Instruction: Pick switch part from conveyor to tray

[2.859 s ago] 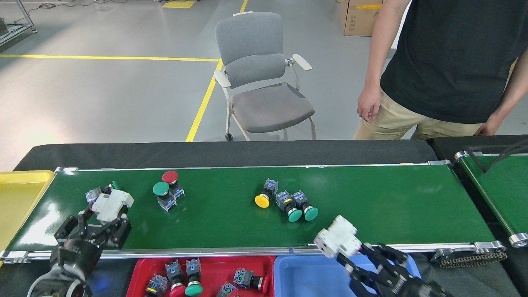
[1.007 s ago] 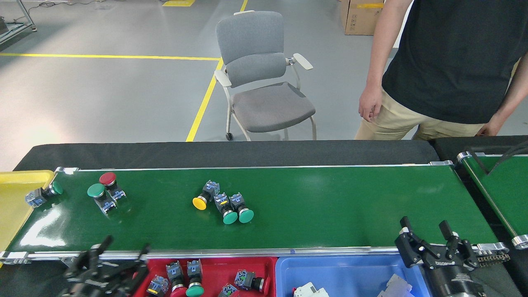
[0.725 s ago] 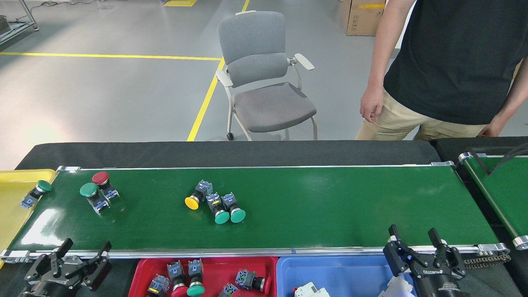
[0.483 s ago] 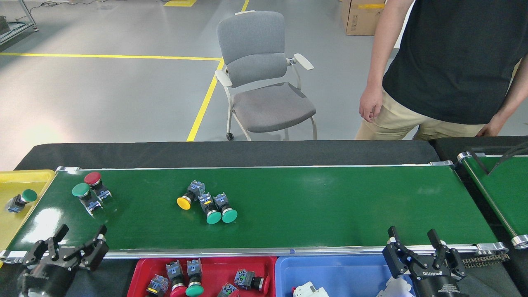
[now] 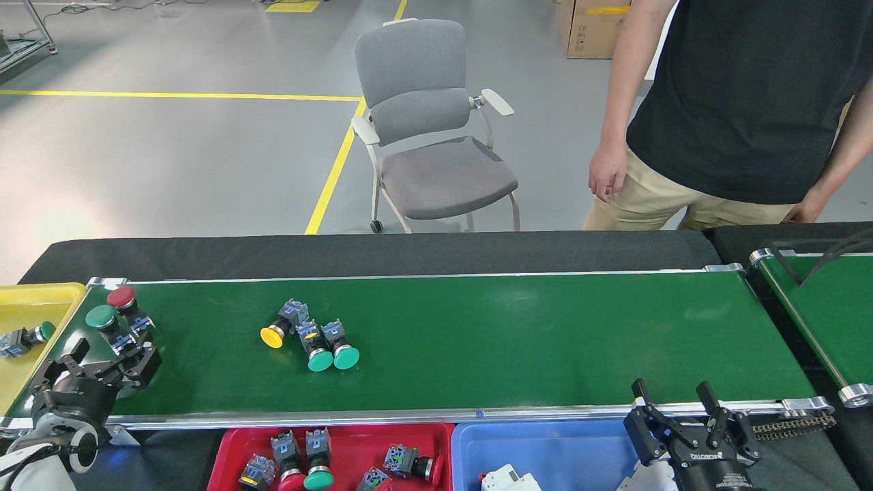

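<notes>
The left gripper (image 5: 102, 365) hangs over the near left corner of the conveyor (image 5: 545, 341), its dark fingers spread apart with nothing between them, and the belt's left end and near silver rail lie close around it, so room is tight on that side. Just beyond its fingertips, almost touching, stands a green-capped switch (image 5: 109, 326) with a red-capped switch (image 5: 128, 307) right behind it, both near the belt's far left end. Off to the gripper's left, past the belt end, a yellow tray (image 5: 27, 300) holds one green-capped switch part (image 5: 24, 337) lying on its side. To the gripper's right the belt is open until a cluster of three: a yellow-capped switch (image 5: 279, 327) and two green-capped ones (image 5: 331, 346), touching one another. From there the green surface runs bare all the way to the right gripper (image 5: 689, 423), which sits at the near rail over the blue bin (image 5: 545, 450), fingers also parted and empty. Below the near rail, between the two grippers, a red bin (image 5: 341, 443) holds several more switches. A person (image 5: 736, 109) stands behind the far edge, beside a grey chair (image 5: 430, 123).
</notes>
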Available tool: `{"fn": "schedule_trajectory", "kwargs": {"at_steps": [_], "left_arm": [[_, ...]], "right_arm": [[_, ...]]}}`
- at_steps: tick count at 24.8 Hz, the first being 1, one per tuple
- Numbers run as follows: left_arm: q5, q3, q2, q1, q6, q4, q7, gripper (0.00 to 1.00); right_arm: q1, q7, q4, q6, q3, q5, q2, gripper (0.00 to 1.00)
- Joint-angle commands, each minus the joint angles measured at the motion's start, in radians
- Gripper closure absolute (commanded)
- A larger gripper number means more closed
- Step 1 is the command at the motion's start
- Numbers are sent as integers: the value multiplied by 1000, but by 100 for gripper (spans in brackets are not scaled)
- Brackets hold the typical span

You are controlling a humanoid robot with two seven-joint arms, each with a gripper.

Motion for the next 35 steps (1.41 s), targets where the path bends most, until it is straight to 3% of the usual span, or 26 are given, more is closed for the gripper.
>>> {"fn": "schedule_trajectory", "kwargs": {"at_steps": [1,3,6,10,13,17,20,22,27,31,35], "left_arm": [[0,-74,16,-100,94,132,74,3],[6,-126,11,-174,120,261,106,8],[7,-129,5,-182,128,269,108,21],[13,-126,3,-185,115,270,103,60],[67,-130,-1,-185,72,269,105,82],[113,-132,14,-173,-52,265,111,91],[121,-132,14,-131,-90,210,113,93],[139,-129,17,-76,-130,115,113,93],[253,-127,80,176,-227,-288,80,93],[360,-75,120,462,-289,-688,13,91],[360,-6,103,768,-394,-1040,-24,87]], "right_arm": [[-6,-16,-14,-5,12,-1,-6,1],[-6,-17,-14,-7,21,-1,-6,1],[-9,-16,-14,-7,24,-1,-6,1],[-9,-16,-14,-7,46,-1,-6,1],[-10,-16,-14,-7,50,-1,-4,1],[-10,-16,-14,-7,50,-1,-6,1],[-7,-16,-14,-7,50,-1,-4,1],[-3,-16,-14,-7,50,-1,-4,1],[-3,-16,-6,-7,49,-4,-10,1],[-3,-16,-4,-5,49,-10,-26,1],[-4,-16,-4,-7,49,-10,-27,1]]}}
